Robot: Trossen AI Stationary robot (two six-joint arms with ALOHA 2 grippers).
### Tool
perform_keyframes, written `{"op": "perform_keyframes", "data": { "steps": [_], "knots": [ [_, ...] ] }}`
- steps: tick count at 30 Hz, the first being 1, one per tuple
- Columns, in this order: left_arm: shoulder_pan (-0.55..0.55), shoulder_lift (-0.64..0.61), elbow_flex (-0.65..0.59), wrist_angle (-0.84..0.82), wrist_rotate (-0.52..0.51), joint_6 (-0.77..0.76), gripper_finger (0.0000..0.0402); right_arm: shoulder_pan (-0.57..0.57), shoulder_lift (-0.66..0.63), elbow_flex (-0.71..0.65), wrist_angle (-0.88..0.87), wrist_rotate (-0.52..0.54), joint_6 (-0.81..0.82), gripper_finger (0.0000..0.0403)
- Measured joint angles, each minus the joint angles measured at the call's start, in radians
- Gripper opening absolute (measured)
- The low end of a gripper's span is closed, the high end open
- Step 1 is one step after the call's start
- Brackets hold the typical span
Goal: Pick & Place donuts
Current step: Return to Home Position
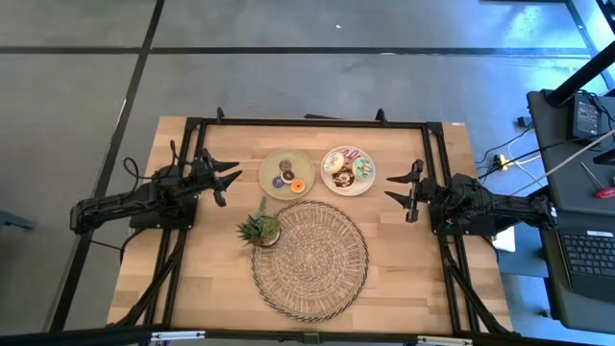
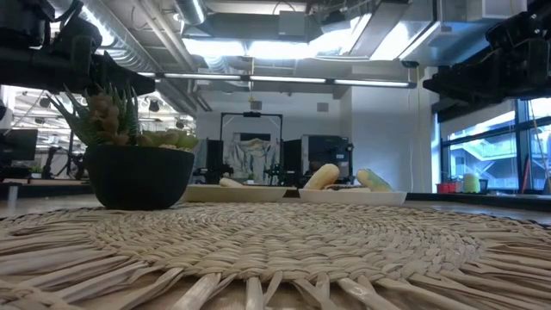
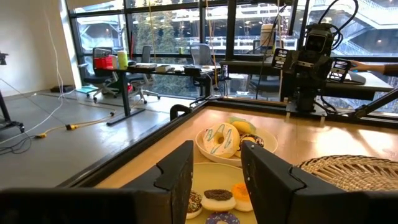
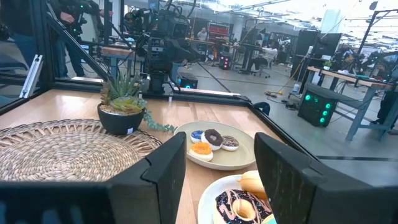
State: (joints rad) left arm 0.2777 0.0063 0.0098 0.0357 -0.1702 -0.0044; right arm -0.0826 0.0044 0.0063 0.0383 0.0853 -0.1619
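High view: two plates sit side by side on the far half of the wooden table (image 1: 413,279). The tan plate (image 1: 271,161) on the left holds four small donuts (image 1: 297,185): orange, dark brown, blue-purple and one brown with sprinkles. The white plate (image 1: 349,193), just to its right, holds the larger donuts (image 1: 338,165) packed close together. One is dark with pink drizzle, one pale blue with dark stripes; exact count unclear.

A potted plant (image 1: 259,230) stands on the far-left edge of the round woven mat (image 1: 317,264), near the tan plate.

The left gripper (image 1: 235,173) hangs left of the tan plate, fingers spread, empty. The right gripper (image 1: 389,187) hangs right of the white plate, fingers also spread, empty.

A black frame (image 1: 307,122) rims the table, with grey floor around it. A desk with a laptop (image 1: 586,255) stands at the right. The wrist views show windows, desks and office chairs beyond.
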Motion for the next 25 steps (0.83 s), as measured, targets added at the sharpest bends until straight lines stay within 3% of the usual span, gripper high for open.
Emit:
{"op": "perform_keyframes", "data": {
  "steps": [25],
  "knots": [
    [0.000,0.000,0.000,0.000,0.000,0.000,0.0131,0.000,0.000,0.000,0.000,0.000,0.000,0.0191]
  ]
}}
